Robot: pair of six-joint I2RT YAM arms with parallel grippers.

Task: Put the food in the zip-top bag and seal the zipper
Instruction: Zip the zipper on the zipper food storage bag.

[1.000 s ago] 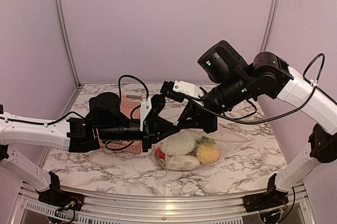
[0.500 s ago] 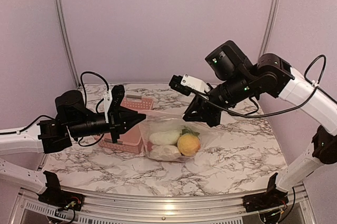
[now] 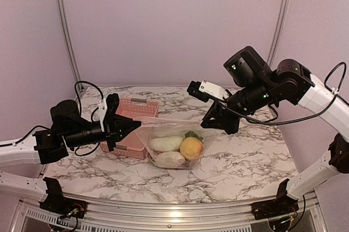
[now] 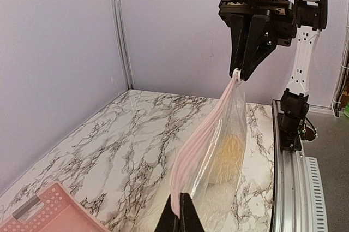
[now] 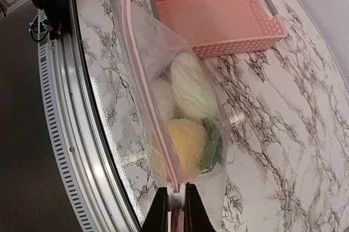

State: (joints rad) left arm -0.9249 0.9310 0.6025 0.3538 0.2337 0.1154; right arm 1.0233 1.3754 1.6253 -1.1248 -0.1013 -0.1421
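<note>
all 3 views bright, evenly lit and sharp (soft shadows, glare on rail (image 5: 101, 150)).

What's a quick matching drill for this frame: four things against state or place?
Things:
1. food
2. pink basket
3. zipper
4. table

States or places:
A. pulled straight in the air, each end pinched in an arm's jaws
B. white marble pattern
C. inside the clear zip-top bag
D. empty, standing on the table beside the bag

Pairs: 1-C, 2-D, 3-A, 4-B
</note>
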